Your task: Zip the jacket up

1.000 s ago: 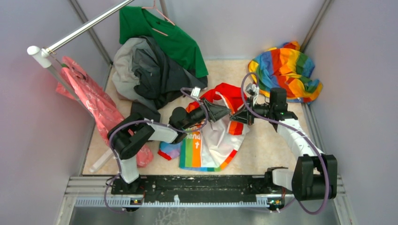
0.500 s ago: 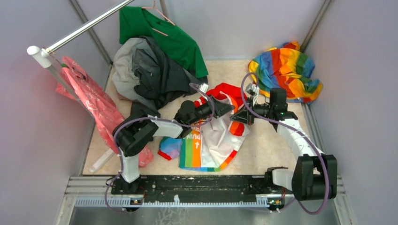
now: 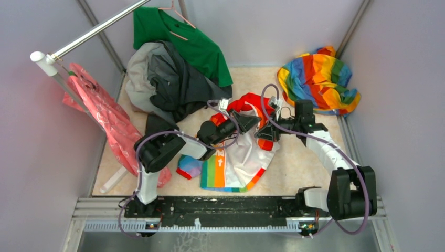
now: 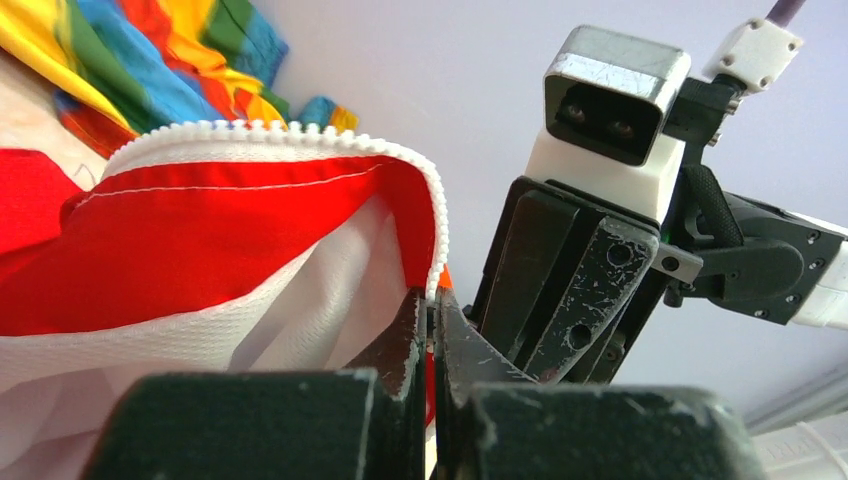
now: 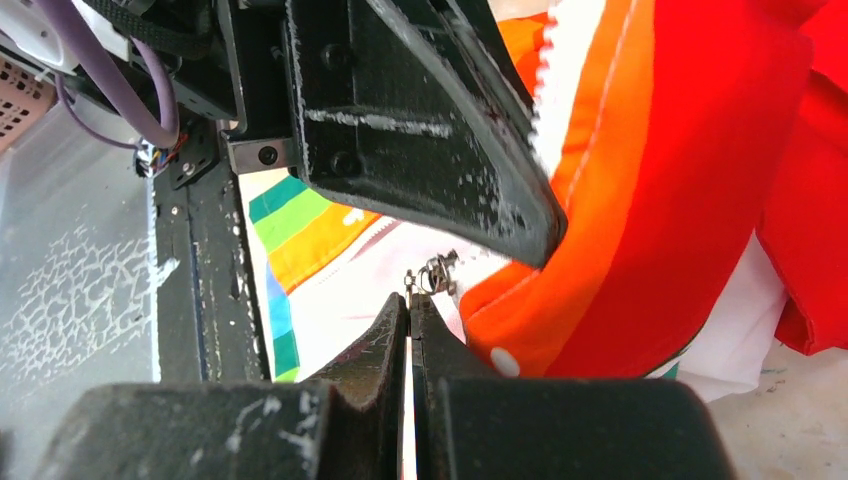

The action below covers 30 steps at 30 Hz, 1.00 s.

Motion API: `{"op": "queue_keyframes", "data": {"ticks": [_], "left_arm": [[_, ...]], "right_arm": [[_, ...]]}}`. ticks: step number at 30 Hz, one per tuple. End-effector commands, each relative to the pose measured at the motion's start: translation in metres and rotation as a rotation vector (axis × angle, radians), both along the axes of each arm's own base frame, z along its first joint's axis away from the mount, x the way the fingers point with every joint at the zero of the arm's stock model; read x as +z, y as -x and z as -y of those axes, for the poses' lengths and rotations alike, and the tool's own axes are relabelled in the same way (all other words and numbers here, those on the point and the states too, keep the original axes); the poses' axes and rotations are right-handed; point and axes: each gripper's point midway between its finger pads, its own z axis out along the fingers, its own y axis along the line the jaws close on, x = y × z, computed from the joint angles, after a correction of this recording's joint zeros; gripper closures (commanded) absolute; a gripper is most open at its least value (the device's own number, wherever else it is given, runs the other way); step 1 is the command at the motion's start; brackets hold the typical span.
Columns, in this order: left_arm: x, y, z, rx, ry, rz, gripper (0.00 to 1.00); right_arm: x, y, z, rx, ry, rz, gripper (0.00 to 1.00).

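Jacket point(image 3: 236, 163) lies in the middle of the surface point(image 3: 304, 163), its rainbow panel nearest. Lettering on the front is partly hidden under the left arm point(image 3: 183, 147), so I cannot read it whole. Just beyond, the left claw point(image 4: 431, 300) is clamped tight on the toothed zipper edge point(image 4: 300, 135), likely to brace the cloth. The right claw point(image 5: 410, 305), pinched closed, seems to grip the small metal zipper pull point(image 5: 437, 272). Farther back sits a rainbow cloth point(image 3: 320, 79).
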Motion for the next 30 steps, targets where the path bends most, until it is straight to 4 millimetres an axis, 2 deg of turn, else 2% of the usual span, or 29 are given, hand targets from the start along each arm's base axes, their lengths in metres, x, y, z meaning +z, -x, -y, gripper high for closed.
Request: {"op": "queue_keyframes", "data": {"ticks": [1,8,12,14,18,22,25,30], "left_arm": [[0.046,-0.010,-0.031,0.170,0.152,0.133,1.00],[0.058,-0.014,-0.055,0.271,0.186,0.180,1.00],[0.058,-0.011,-0.062,0.267,0.186,0.217,1.00],[0.058,-0.008,-0.060,0.246,0.184,0.232,1.00],[0.057,0.006,-0.037,0.143,0.174,0.273,1.00],[0.053,0.014,-0.017,0.118,0.143,0.324,1.00],[0.055,0.014,-0.017,0.134,0.141,0.359,1.00],[0.068,0.010,-0.030,0.183,0.120,0.435,1.00]], "right_arm": [[0.014,-0.004,-0.005,0.028,0.007,0.049,1.00],[0.017,-0.005,-0.002,0.024,0.000,0.050,1.00],[0.033,-0.004,0.007,0.022,-0.076,0.053,1.00],[0.041,-0.005,0.011,0.014,-0.110,0.070,1.00],[0.042,0.002,0.008,0.045,-0.145,0.059,1.00],[0.035,0.014,-0.008,0.107,-0.103,0.080,1.00],[0.024,0.013,-0.012,0.118,-0.058,0.069,1.00],[0.015,0.007,-0.010,0.102,0.002,0.062,1.00]]}}
